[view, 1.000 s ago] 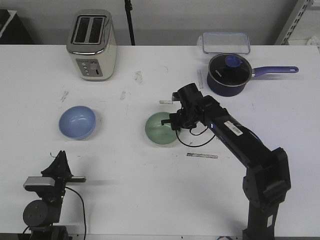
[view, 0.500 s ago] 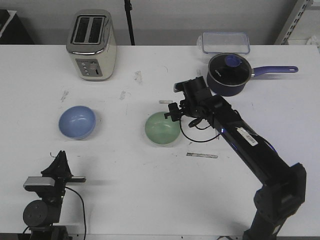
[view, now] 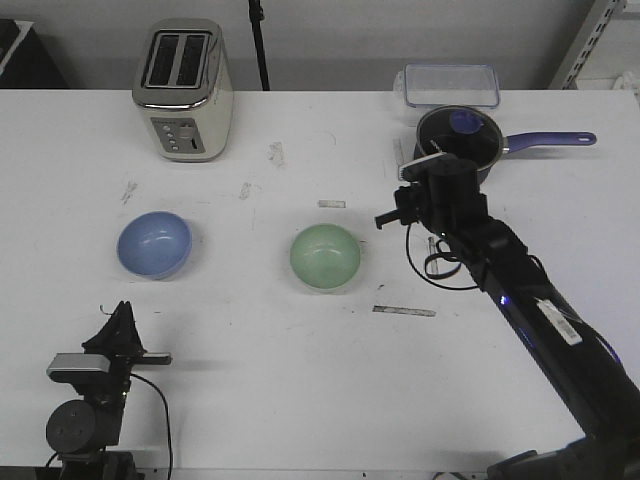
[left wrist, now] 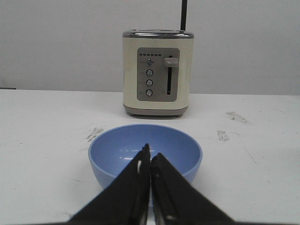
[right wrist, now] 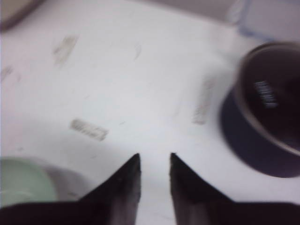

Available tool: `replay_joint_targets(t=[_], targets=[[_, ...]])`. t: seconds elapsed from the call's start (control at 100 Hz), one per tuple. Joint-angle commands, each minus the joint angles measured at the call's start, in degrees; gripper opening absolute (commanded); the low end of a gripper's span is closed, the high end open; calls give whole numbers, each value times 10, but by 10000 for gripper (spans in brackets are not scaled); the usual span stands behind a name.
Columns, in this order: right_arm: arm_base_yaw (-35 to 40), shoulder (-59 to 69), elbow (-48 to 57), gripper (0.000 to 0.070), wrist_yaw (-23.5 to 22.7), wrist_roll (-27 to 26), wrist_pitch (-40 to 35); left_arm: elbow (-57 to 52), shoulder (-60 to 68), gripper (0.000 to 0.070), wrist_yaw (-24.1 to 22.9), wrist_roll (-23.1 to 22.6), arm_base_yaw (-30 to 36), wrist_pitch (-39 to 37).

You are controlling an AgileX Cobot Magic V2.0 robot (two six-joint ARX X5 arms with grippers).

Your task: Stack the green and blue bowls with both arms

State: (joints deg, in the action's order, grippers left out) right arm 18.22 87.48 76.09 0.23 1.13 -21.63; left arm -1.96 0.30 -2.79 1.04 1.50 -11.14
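The light blue bowl (view: 154,244) sits upright on the white table at the left, and the mint green bowl (view: 325,257) sits upright near the middle. My left gripper (view: 121,308) rests at the table's near left edge. In the left wrist view my left gripper (left wrist: 150,153) is shut and empty, pointing at the blue bowl (left wrist: 180,149) just beyond it. My right gripper (view: 386,217) hovers to the right of the green bowl, apart from it. In the right wrist view my right gripper (right wrist: 154,159) is open and empty, with the green bowl (right wrist: 21,180) off to one side.
A cream toaster (view: 184,88) stands at the far left, also in the left wrist view (left wrist: 158,72). A dark navy saucepan (view: 457,148) with a long handle and a clear lidded box (view: 451,85) stand at the far right, close behind my right gripper.
My right gripper has left the green bowl's rim and moved right and back toward the saucepan. The green bowl now sits free on the table. The left arm has not moved.
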Motion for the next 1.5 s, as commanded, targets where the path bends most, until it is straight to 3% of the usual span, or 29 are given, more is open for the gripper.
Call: replay_joint_targets(t=[0.0, 0.1, 0.24, 0.52, 0.78, 1.0, 1.49], targets=[[-13, -28, -37, 58, 2, 6, 32, 12, -1, 2, 0, 5, -1, -9], [-44, -90, -108, 14, 2, 5, 78, 12, -1, 2, 0, 5, -1, -9], [-89, -188, -208, 14, 2, 3, 126, 12, -1, 2, 0, 5, -1, -9], [-155, -387, -377, 14, 2, 0, 148, 12, -1, 2, 1, 5, -1, -9], [-159, -563, -491, 14, 2, -71, 153, 12, -1, 2, 0, 5, -1, -9], [-159, -677, -503, 14, 2, -71, 109, 12, -1, 2, 0, 5, -1, -9], [-159, -800, -503, 14, 2, -71, 126, 12, -1, 2, 0, -3, -1, -10]])
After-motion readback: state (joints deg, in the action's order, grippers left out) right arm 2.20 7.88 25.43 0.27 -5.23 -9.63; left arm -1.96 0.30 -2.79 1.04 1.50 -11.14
